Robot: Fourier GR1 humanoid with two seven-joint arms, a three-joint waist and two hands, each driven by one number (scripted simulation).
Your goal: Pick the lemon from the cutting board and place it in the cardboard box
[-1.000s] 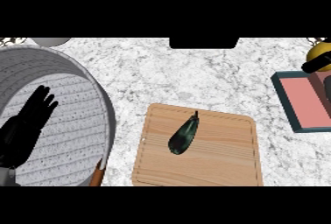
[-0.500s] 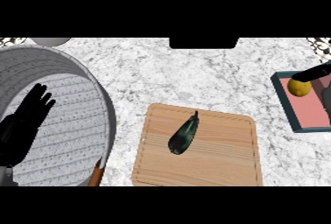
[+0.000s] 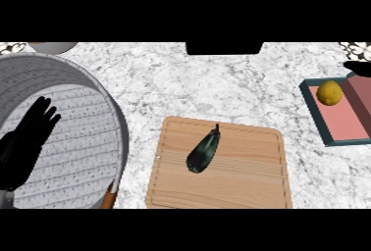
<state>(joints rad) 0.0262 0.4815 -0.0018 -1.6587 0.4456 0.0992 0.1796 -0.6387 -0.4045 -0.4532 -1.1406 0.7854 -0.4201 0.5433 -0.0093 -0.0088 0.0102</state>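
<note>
The lemon [image 3: 330, 92] is lying inside the box [image 3: 340, 140], a teal-walled tray with a pink floor at the far right of the marble bench [image 3: 217, 83]. Just above and right of the lemon, a black tip of the right hand [image 3: 357, 67] is showing at the frame's edge; I cannot tell how its fingers are set. The left hand [image 3: 27, 142] is resting far across the bench from the lemon, fingers straight and slightly spread, pointing up over a large grey ribbed bowl [image 3: 80, 88]. Between the two hands the wooden cutting board [image 3: 239, 181] is carrying a dark green eggplant [image 3: 203, 152], lying tilted on it.
</note>
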